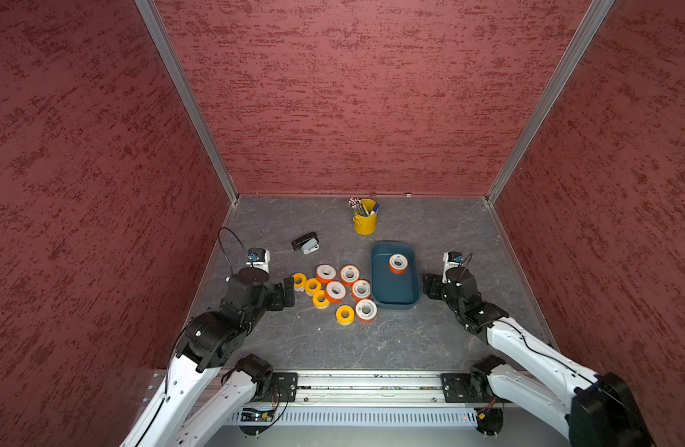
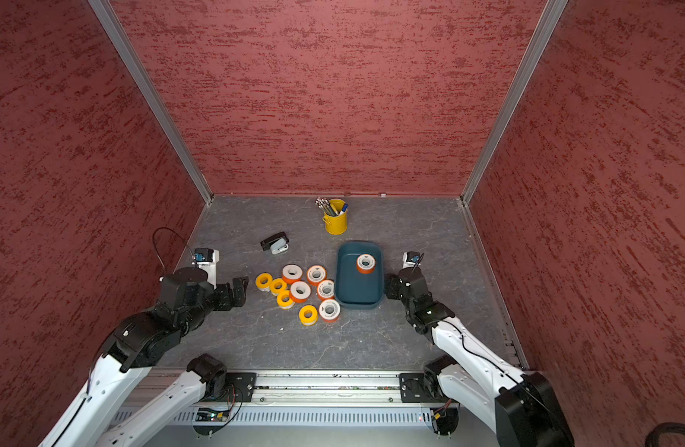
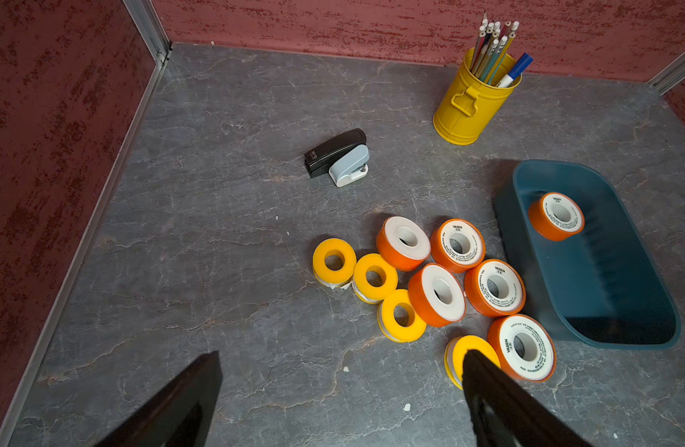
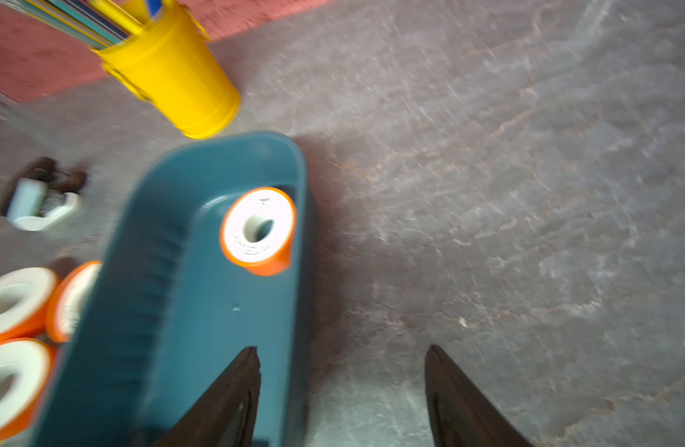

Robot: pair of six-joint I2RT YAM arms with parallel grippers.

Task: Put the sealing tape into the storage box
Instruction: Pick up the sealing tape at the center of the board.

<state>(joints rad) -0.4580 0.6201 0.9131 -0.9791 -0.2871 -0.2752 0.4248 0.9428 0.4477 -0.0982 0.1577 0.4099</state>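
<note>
The storage box (image 1: 391, 290) is a dark teal tray right of centre, with one orange-sided sealing tape roll (image 1: 398, 263) lying in its far end. Left of the box, several orange rolls (image 1: 335, 291) and yellow rolls (image 1: 313, 286) lie clustered flat on the grey table. My left gripper (image 1: 288, 293) hangs open just left of the yellow rolls, nothing between its fingers; in the left wrist view (image 3: 342, 354) one finger covers part of the nearest yellow roll (image 3: 455, 354). My right gripper (image 1: 429, 286) stands open beside the box's right side, empty (image 4: 341, 347).
A yellow pen bucket (image 1: 365, 220) with pencils stands at the back. A black-and-grey stapler-like tool (image 1: 306, 243) lies behind the rolls. Red walls close in the left, back and right. A metal rail (image 1: 368, 387) runs along the front edge.
</note>
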